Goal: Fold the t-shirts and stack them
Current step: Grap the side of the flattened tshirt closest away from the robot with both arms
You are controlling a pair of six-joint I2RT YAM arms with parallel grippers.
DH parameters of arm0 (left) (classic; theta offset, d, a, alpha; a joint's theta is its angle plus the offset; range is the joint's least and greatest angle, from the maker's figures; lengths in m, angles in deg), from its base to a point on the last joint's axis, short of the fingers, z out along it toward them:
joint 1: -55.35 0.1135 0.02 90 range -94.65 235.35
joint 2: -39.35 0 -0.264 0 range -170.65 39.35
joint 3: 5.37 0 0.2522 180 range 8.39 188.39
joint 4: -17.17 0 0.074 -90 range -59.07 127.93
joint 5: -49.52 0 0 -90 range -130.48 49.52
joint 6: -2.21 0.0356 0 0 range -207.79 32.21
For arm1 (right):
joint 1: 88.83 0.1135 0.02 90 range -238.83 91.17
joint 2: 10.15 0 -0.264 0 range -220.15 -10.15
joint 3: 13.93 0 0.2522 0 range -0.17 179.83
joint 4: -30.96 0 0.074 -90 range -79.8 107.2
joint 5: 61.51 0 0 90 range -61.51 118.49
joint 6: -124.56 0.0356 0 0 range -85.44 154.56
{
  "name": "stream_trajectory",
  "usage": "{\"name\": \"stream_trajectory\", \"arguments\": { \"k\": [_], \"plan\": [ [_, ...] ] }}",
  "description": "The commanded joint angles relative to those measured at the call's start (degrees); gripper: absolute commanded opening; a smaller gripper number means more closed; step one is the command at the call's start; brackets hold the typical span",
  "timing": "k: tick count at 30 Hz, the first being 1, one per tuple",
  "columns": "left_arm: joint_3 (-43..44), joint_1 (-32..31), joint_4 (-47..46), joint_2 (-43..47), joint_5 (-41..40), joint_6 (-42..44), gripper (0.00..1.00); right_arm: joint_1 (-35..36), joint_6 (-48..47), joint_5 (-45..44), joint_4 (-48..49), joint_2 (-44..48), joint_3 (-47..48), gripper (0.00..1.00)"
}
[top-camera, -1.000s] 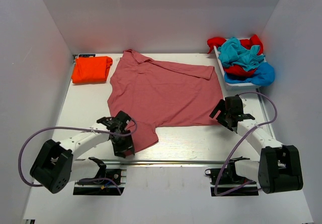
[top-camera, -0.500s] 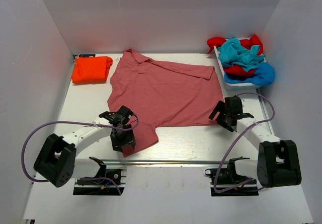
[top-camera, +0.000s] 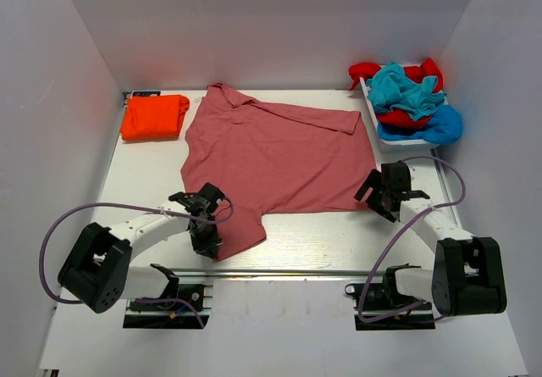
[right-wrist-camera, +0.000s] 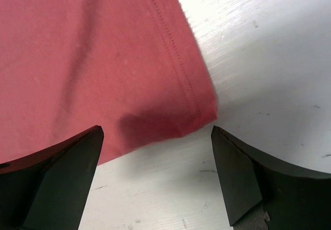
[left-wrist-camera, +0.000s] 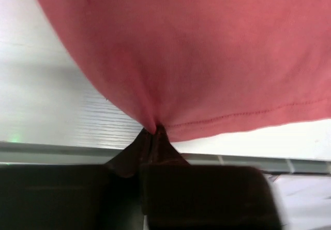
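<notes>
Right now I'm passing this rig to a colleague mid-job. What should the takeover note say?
Left tool: shut on the near-left edge of the pink-red t-shirt.
Right tool: open, straddling that shirt's near-right corner, not gripping.
The pink-red t-shirt lies spread on the table, unfolded.
Done: orange t-shirt folded, far left.
Left: fold the pink-red one, stack it, then work through the heap of shirts in the white tray, far right.
</notes>
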Motion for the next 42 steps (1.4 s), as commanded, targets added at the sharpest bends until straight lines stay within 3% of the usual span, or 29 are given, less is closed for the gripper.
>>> {"name": "stream_trajectory", "arguments": {
  "k": [1,4,8,11,12,14,18,27,34,38,42],
  "plan": [
    [-2.20,-0.40,-5.45,-2.25,-1.45,1.61,0.00,-0.83,-0.05,-2.58,-0.28,1.46,1.30,0.90],
    [-1.68,-0.40,-5.45,-1.46,-0.92,2.92,0.00,-1.01,0.40,-2.85,2.61,-0.54,1.56,0.89],
    [-0.53,-0.40,-5.45,0.04,0.30,4.59,0.00,-1.01,1.36,-1.01,5.25,-4.24,2.00,0.77],
    [0.96,-0.40,-5.45,1.09,0.92,5.91,0.00,-1.10,1.89,-0.04,6.48,-6.79,1.48,0.62],
    [1.48,-0.40,-5.45,1.79,1.45,5.91,0.00,-1.18,2.06,-0.04,6.49,-7.32,1.47,0.49],
    [1.49,-0.40,-5.98,3.20,1.98,6.44,0.00,-1.01,2.07,-0.56,6.57,-8.38,1.56,0.48],
    [1.49,-0.40,-9.12,6.10,4.60,6.97,0.00,-1.18,2.50,-0.39,6.66,-8.29,1.12,0.00],
    [3.95,-0.40,-3.35,13.22,7.95,8.82,0.00,-1.10,1.01,-1.70,-5.19,6.53,-0.20,0.00],
    [3.95,-0.40,6.94,16.38,9.97,9.34,0.00,-1.01,-0.22,-1.35,-14.52,10.07,-1.86,0.00],
    [3.42,-0.40,2.65,16.39,12.87,9.87,0.00,-1.01,-1.18,-1.53,-14.17,11.31,-2.57,0.00],
    [7.27,-0.40,-7.71,14.02,14.72,12.06,0.00,-0.92,-1.98,0.56,-10.05,9.91,-1.26,0.00]
  ]
}}
